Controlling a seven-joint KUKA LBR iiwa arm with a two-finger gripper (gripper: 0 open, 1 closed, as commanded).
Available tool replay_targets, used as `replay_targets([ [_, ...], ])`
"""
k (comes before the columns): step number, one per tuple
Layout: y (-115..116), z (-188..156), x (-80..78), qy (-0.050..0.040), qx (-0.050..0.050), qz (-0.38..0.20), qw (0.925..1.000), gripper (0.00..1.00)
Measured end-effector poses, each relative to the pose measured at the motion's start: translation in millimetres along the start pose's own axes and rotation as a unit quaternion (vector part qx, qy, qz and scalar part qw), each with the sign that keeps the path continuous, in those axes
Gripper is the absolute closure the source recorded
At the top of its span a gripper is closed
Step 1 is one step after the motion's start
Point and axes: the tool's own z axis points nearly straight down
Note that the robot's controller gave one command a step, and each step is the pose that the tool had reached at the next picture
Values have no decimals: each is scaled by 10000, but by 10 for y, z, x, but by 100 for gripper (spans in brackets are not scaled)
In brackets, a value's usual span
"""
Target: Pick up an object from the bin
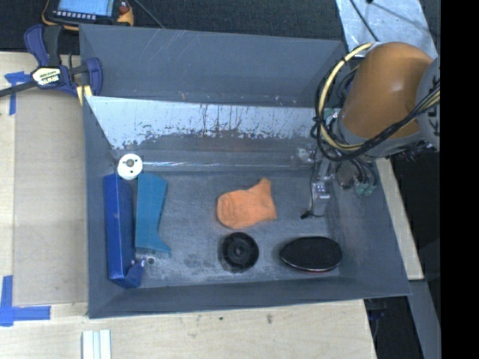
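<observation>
By the bin's left wall lie a blue bar and a teal block, with a white cap at their far end. In the middle rests an orange lump, and a black disc lies nearer the front wall. A black oval lies near the front right corner. My pincer hangs by the right wall, beyond the black oval. How open it is I cannot tell; I see nothing in it. The orange lump and black oval are nearest, so probably one is my target.
</observation>
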Motion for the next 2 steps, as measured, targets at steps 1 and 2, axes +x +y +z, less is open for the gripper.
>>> replay_targets([
  [1, 1, -46, -18, -42, 4, -7, 10000, 0],
  [2, 297, 467, -200, -76, 5, 271, 9996, 0],
])
